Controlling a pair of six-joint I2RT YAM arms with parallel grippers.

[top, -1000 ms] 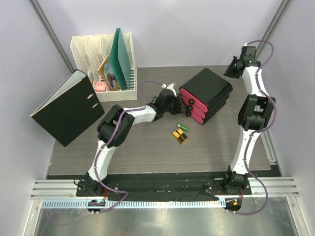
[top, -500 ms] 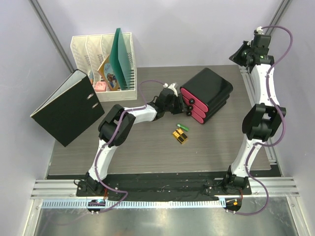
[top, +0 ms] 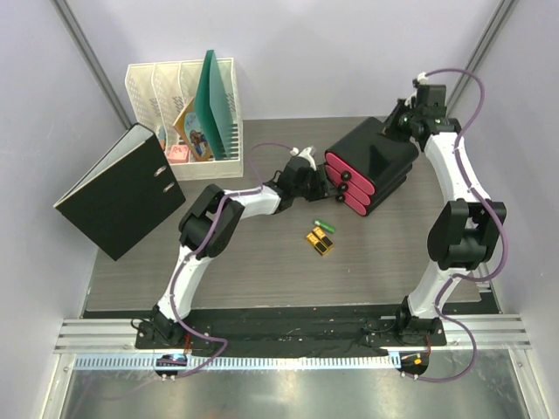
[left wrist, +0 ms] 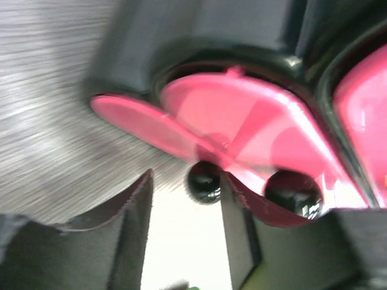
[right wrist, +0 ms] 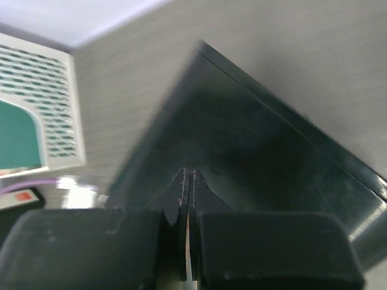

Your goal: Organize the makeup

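Black box with pink drawers (top: pixel 371 157) mid-table; binder (top: pixel 118 192), file rack (top: pixel 179 83) left

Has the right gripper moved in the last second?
Yes. The right gripper swung out past the back edge of the table, then returned leftward and is now over the rear top of the black box.

You see a black box (top: pixel 376 153) with pink drawers (left wrist: pixel 242 115). The small tube (top: pixel 325 225) is green. The cases (top: pixel 320 243) are gold and black. The table (top: pixel 262 271) is grey with thin lines.
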